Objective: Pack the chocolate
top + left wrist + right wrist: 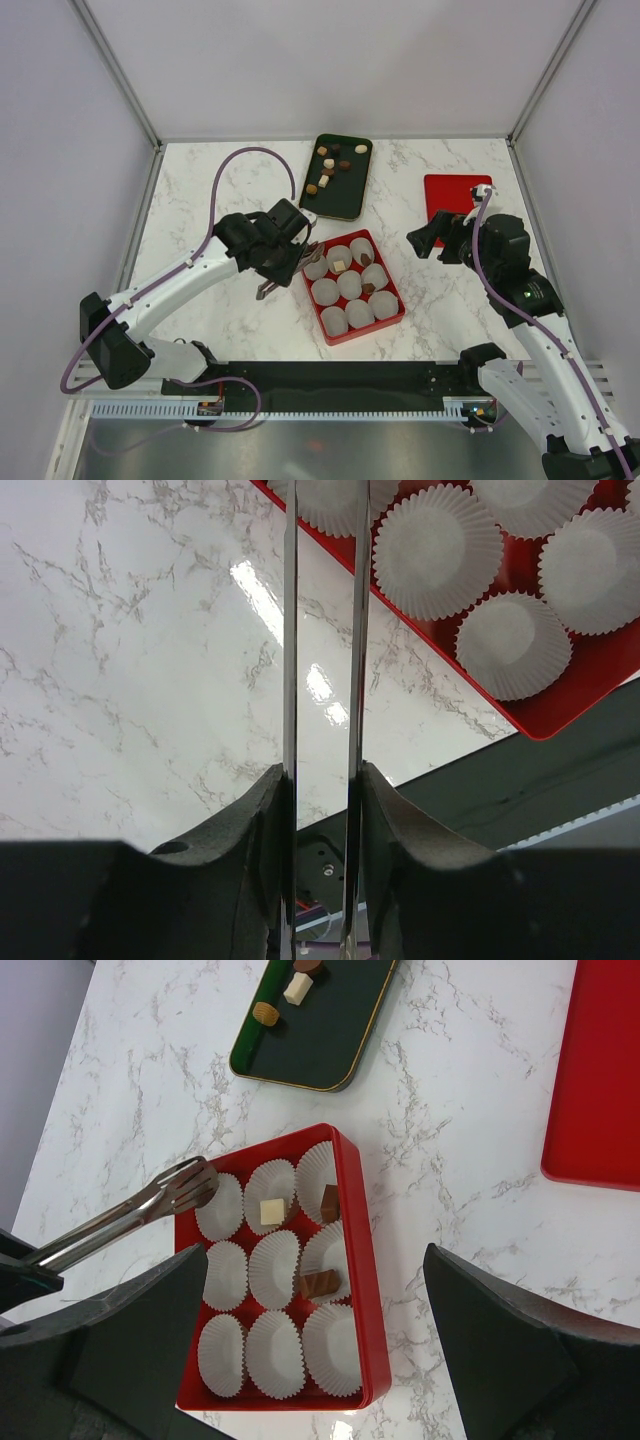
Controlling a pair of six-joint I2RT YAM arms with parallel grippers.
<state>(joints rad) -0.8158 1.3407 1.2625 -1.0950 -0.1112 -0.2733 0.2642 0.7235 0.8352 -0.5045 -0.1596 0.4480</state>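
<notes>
White walls box in a grey-veined marble surface (200, 200). On it, a dark green oblong tray (345, 205) sits just beyond a red rectangular box (362, 1260) lined with nine white fluted paper cups (333, 320). Three cups hold chocolate: a cream cube (271, 1211) and two brown pieces (320, 1283). The remaining small brown, tan and cream chocolate pieces (328, 165) lie scattered over the far half of the tray.

The left fingers (250, 840) are clenched on a pair of slim metal tongs (120, 1215), whose tips hang at the box's far-left cup. The tips pinch nothing. The right fingers (510, 1350) are spread and empty, near a flat red lid (450, 195) and well off from the tray.

The loose pieces lie straight ahead of the tong tips, away from the arm bases, and the nearest of them are close to the tray's left edge. The tongs themselves slant toward the far right, so reaching the tray likely needs a small turn as well as a push forward. The tray's long axis runs away from the bases. The pieces are too small to show any heading, and the cubes look to have none. The left arm is nearer and holds the tool.
</notes>
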